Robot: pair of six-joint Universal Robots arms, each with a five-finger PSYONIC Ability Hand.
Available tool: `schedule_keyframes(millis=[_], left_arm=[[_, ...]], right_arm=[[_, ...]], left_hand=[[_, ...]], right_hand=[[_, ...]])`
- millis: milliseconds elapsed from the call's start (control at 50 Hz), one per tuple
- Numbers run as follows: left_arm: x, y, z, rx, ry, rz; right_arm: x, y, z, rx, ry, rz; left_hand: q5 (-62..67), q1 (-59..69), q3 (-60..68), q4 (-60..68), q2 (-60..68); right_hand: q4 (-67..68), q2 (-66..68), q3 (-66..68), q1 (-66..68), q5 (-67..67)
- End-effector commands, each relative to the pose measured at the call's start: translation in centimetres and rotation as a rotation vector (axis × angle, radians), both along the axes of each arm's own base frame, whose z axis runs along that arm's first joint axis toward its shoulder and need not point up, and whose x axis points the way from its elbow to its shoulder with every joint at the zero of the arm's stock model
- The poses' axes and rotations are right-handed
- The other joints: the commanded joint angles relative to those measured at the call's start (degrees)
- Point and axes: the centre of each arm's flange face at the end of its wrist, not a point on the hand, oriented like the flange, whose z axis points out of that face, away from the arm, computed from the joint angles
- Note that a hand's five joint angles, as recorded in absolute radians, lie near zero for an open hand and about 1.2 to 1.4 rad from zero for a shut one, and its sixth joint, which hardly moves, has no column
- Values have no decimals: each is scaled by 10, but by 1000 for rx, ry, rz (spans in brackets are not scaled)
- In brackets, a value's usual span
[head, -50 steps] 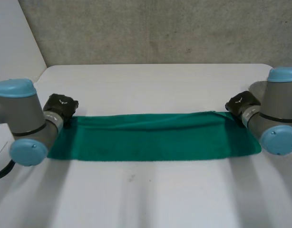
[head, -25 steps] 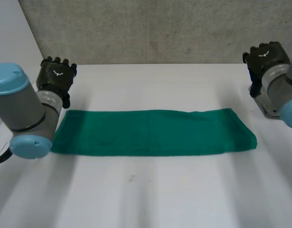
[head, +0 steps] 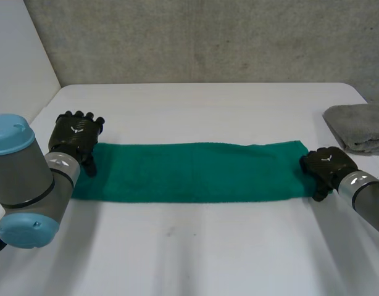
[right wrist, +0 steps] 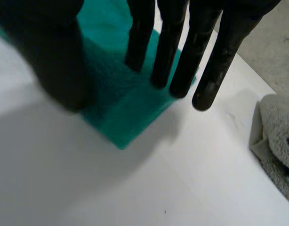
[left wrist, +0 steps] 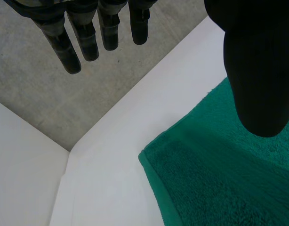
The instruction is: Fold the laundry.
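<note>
A: What lies nearest in the head view, and why is it left bare?
B: The white table [head: 195, 246], smooth and matte, is seen across the lower frame. That space is judged to be kept free for folding.

A: And at mid-frame?
B: A green towel [head: 195, 171] is laid flat as 1 long, narrow band running left to right. A nubby terry pile and a flatter hemmed edge are shown in the left wrist view. It is judged to be doubled lengthwise already, so a crosswise fold is probably wanted next.

A: How are the 2 hands set?
B: 1 is placed at each short end, likely so that both ends can be taken together. The left hand [head: 77, 139], at centre left, is held loose. Its fingers [left wrist: 64, 42] are straight, beyond the towel's corner, the thumb is above the cloth, and nothing is gripped. The right hand [head: 325, 166], at centre right, is likewise unclenched. Its fingers [right wrist: 180, 56] are pointed slantwise down at the end corner, and contact cannot be judged.

A: Farther back?
B: A grey cloth [head: 357, 126], soft and folded, is laid at the right edge, apart from the towel. A rough concrete wall [head: 195, 37] is seen behind.
</note>
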Motion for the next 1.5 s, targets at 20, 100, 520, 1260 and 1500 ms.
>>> schedule_keyframes(millis=[20,100,520,1260,1500], left_arm=[[0,1,-1,3,-3,0],[0,1,-1,5,-4,3],[-3,6,8,-17,5,-9],[-69,43,17,-64,28,-216],[-74,49,9,-42,17,-230]], right_arm=[[-21,-19,-3,-19,14,-89],[-38,-22,4,-34,47,-154],[47,0,108,-520,225,134],[89,87,25,179,-226,195],[47,59,9,135,-104,60]], left_hand=[[-26,-7,-21,-15,-17],[-27,-8,-21,-16,-17],[-27,-8,-21,-16,-17],[-27,-8,-21,-16,-17],[-27,-8,-21,-16,-17]], right_hand=[[359,344,346,409,374],[359,344,346,409,374],[359,344,346,409,374],[-341,-356,-354,-291,-326],[359,344,346,409,374]])
